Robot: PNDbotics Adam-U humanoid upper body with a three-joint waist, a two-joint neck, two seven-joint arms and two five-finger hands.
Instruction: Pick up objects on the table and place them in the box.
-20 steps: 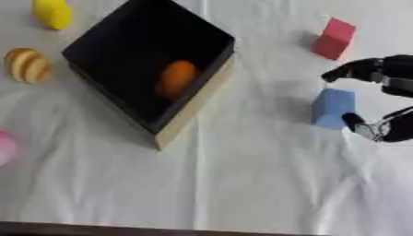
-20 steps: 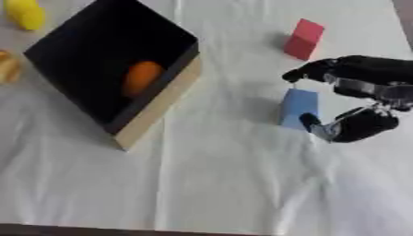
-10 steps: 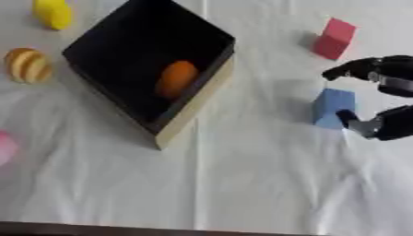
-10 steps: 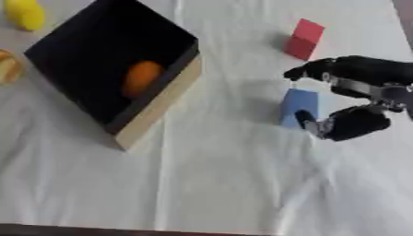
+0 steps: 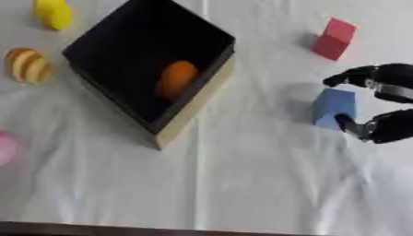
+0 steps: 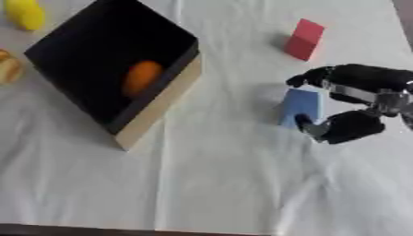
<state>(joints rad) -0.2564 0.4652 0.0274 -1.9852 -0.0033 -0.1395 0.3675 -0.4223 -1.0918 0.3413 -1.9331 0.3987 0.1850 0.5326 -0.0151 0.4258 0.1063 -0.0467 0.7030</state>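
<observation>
Box (image 5: 193, 108) has just one orange thing (image 5: 177, 79) in it so far, and the right hand (image 6: 355, 103) is curled around the blue block (image 6: 301, 105) on the bench (image 5: 242, 184), looks like touching it but not lifted, with the red block (image 5: 335, 38), yellow piece (image 5: 52, 12) and striped one (image 5: 26, 65) left.

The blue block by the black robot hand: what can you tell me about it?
The blue block is a plain, matte, box-shaped piece, standing on the white tablecloth right of the black box. The red block lies farther back. The right hand brackets it: curled fingers above its top corner, the thumb against its lower side. It seems not yet lifted.
</observation>
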